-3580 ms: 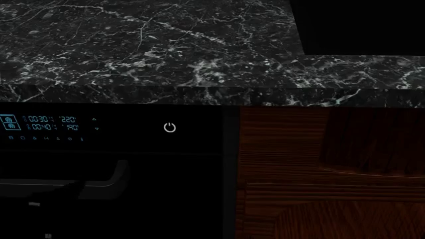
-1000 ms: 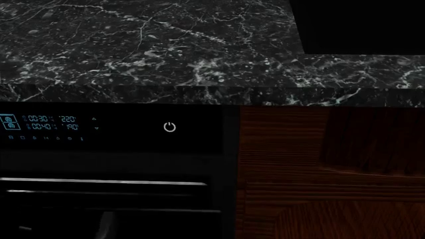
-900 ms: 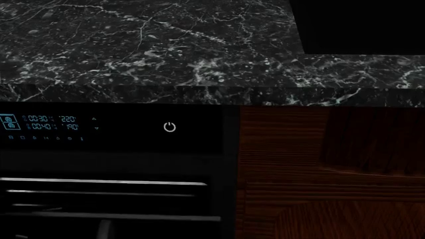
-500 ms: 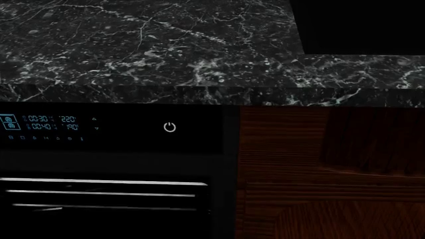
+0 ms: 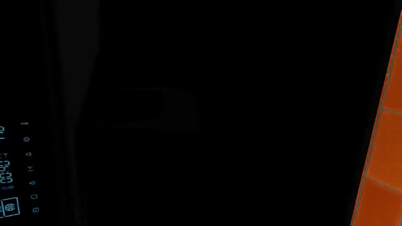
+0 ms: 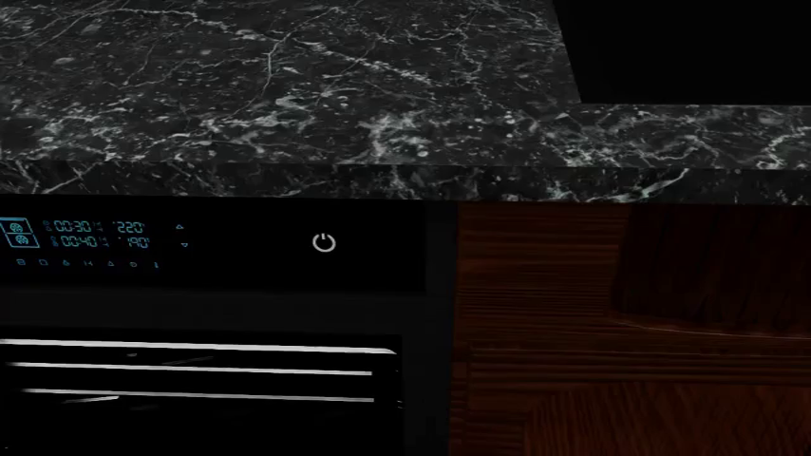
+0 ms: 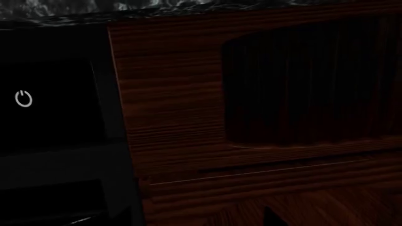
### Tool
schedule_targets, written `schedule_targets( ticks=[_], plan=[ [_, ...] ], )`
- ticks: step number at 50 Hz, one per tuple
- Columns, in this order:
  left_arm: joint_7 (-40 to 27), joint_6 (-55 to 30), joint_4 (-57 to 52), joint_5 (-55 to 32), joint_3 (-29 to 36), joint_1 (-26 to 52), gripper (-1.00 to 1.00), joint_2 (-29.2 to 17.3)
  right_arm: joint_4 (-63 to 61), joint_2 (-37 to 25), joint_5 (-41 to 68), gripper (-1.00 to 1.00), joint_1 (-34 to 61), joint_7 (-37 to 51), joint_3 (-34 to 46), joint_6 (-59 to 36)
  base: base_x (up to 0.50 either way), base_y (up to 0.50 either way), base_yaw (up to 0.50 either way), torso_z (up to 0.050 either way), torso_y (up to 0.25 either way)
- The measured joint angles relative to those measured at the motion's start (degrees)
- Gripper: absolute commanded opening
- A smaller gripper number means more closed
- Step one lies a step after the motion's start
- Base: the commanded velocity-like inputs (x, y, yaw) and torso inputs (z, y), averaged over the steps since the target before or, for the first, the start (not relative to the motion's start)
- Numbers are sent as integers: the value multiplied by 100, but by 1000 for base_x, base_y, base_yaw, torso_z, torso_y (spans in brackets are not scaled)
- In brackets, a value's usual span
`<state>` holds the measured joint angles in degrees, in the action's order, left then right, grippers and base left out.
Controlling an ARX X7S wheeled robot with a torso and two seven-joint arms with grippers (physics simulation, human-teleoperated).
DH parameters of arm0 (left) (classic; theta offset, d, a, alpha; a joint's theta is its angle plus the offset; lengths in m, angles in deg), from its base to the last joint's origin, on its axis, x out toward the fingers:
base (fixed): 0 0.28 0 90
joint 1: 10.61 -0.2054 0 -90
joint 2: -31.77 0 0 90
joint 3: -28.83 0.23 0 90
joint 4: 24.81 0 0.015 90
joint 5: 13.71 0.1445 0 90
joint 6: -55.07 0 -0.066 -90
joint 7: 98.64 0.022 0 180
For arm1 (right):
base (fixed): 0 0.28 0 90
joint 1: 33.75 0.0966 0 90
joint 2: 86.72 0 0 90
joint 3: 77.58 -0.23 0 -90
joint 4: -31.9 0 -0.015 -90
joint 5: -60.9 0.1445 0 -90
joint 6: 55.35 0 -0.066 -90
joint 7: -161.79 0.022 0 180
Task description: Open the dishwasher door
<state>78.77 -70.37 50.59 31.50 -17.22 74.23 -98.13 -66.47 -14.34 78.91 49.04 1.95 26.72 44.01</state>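
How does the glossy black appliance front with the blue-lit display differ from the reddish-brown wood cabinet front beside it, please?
The glossy black appliance front is smooth and dark, while the reddish-brown wood cabinet front shows visible grain. The appliance front carries a blue display and a white power symbol; the cabinet front is unmarked, with a raised panel. Below the appliance's control strip, bright horizontal bars show; the cabinet shows none. Both sit under the black marble countertop.

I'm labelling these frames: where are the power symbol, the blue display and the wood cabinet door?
power symbol (image 6: 325, 242): head view, centre of the white ring.
blue display (image 6: 95, 235): head view, on the lit digits.
wood cabinet door (image 7: 188, 108): right wrist view, flat frame.
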Motion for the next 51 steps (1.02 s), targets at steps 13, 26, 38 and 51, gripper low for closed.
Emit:
schedule_targets(
  ticks=[13, 26, 38, 51],
  plan=[
    [-74, -226, -329, -239, 11, -686, -100, -106, -69, -39, 3, 100, -36, 50, -9, 6, 0, 0, 0, 0, 0],
    [-404, -230, -447, -785, 25, -1473, -100, -187, -189, -80, -14, 100, -69, 119, 1, -45, 0, 0, 0, 2, 2],
    [-793, -93, -303, -1201, 18, -1751, -100, -140, -246, -98, -20, 100, -31, 152, 33, -98, -4, 2, 4, 2, 2],
    [-920, -82, -308, -1404, -32, -1771, -100, -99, -228, -101, -5, 100, -2, 157, 58, -84, -7, 3, 7, 2, 0]
  ],
)
